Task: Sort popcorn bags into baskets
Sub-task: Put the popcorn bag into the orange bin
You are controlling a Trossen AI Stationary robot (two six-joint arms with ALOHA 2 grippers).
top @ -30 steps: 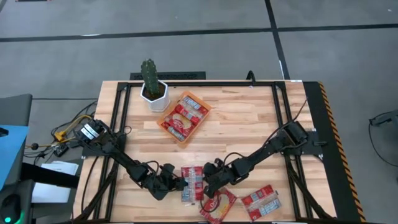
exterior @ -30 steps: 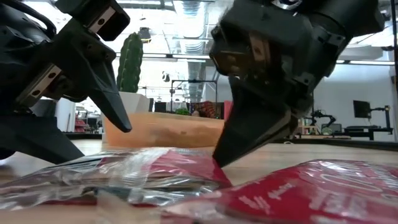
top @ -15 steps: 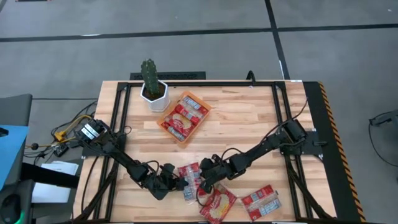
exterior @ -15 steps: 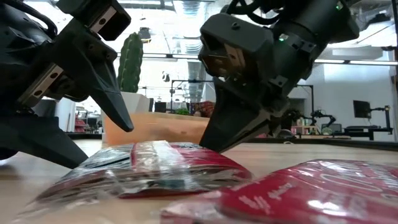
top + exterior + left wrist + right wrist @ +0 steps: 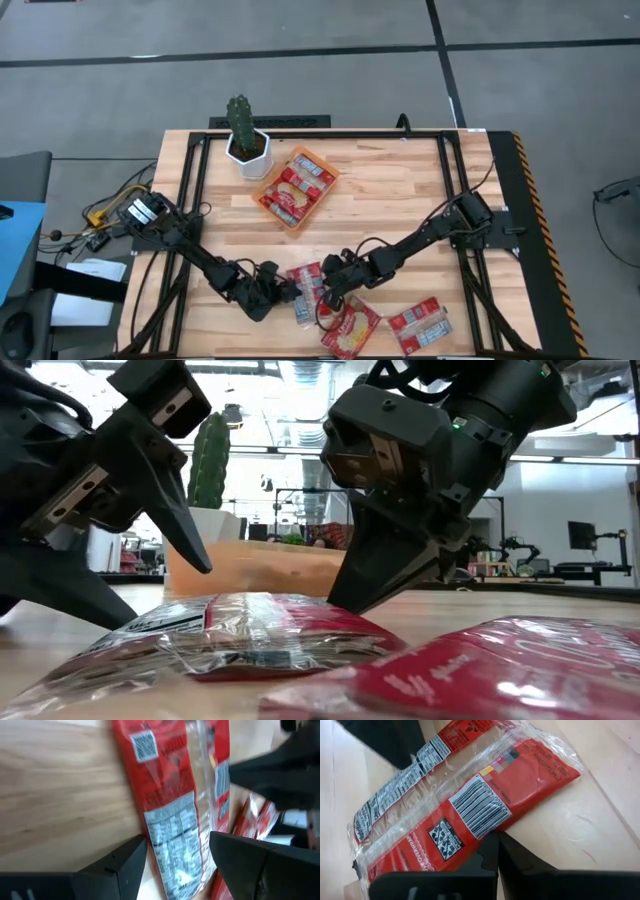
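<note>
High view: popcorn bag [image 5: 308, 290] lies flat on table [image 5: 400, 200] between both end effectors, long axis toward basket [image 5: 296, 188]; low view: left end effector [image 5: 150, 575] spread wide, nearer; wrist views: right end effector [image 5: 492, 862] pinched narrow at its edge.

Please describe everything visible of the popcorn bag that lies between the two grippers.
The popcorn bag is a flat red packet with a clear crinkled film strip, white nutrition panel, barcode and QR code. It lies flat on the wooden table near its front edge. The open left gripper straddles one end; the right gripper meets its opposite edge.
</note>
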